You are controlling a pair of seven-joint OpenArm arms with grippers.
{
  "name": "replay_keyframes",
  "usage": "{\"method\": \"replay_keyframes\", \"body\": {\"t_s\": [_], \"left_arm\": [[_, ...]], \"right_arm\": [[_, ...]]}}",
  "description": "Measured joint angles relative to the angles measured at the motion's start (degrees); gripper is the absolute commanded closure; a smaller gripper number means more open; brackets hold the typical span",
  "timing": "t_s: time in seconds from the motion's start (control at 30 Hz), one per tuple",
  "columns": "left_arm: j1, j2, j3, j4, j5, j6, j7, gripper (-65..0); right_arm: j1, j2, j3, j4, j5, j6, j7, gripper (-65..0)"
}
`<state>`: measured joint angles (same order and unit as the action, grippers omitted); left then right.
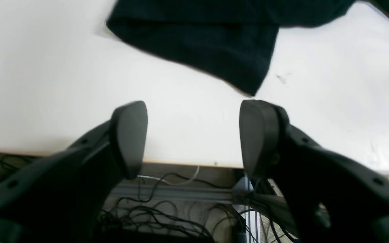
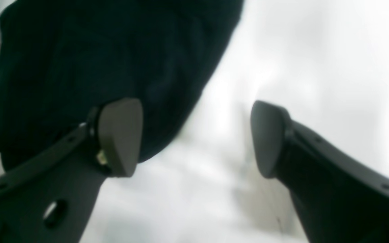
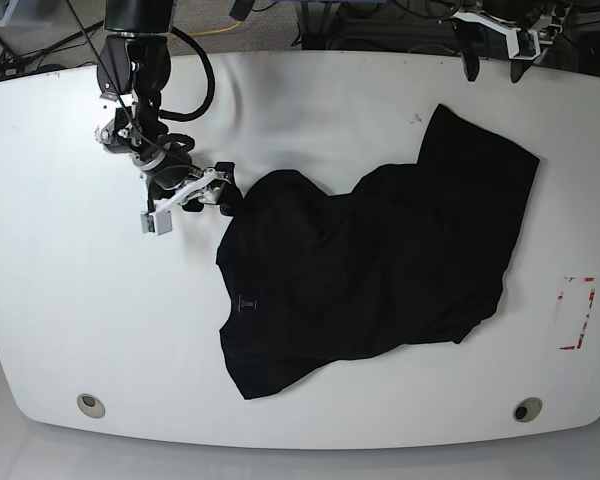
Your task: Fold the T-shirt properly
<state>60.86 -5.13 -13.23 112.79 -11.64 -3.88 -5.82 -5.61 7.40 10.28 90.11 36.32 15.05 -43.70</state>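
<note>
Lying rumpled across the middle and right of the white table [image 3: 70, 300], the black T-shirt [image 3: 380, 270] is spread in one loose layer, its body skewed on a diagonal, one sleeve reaching toward the far right corner and the neckline end bunched at the left. A small label [image 3: 247, 302] shows near the left edge. The cloth looks soft and light, so I judge it will sag and drag when lifted by one point, and it should slide easily on the smooth tabletop; a firm pinch at a hem corner, a shoulder seam or a sleeve edge would hold better than a grab at the flat middle, where the pads would only pucker it.

The right gripper [image 3: 212, 190] sits just at the bunched left edge of the shirt; in its wrist view the jaws stand spread wide, nothing between them, one fingertip [image 2: 120, 135] over the dark cloth and the other over bare table. The left gripper [image 1: 192, 135] hangs over the far table edge, well apart from the shirt's body, its jaws likewise spread and empty, with a sleeve corner [image 1: 248, 87] lying just beyond one pad.

Around the shirt there is little to hinder: a red-marked rectangle [image 3: 577, 312] on the table at the right, two round fittings [image 3: 90, 404] near the front edge, and a tangle of cables [image 1: 154, 216] below the far edge. The shirt's own wrinkles and skew are the main obstacle to a clean fold
</note>
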Motion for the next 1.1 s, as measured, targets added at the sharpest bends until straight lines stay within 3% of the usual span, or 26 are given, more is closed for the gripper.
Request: {"method": "replay_keyframes", "body": {"t_s": [0.7, 0.97, 1.1], "left_arm": [[-0.1, 0.0, 0.0, 0.0, 0.0, 0.2, 0.0, -39.2], [-0.1, 0.0, 0.0, 0.0, 0.0, 0.2, 0.0, -39.2], [-0.5, 0.0, 0.1, 0.0, 0.0, 0.2, 0.0, -39.4]], "right_arm": [[9.4, -5.1, -2.5, -15.6, 2.3, 1.5, 3.6, -43.0], [11.7, -5.0, -2.5, -19.7, 2.6, 1.6, 3.5, -20.0], [11.6, -4.9, -2.5, -19.9, 1.8, 1.0, 3.0, 0.0]]}}
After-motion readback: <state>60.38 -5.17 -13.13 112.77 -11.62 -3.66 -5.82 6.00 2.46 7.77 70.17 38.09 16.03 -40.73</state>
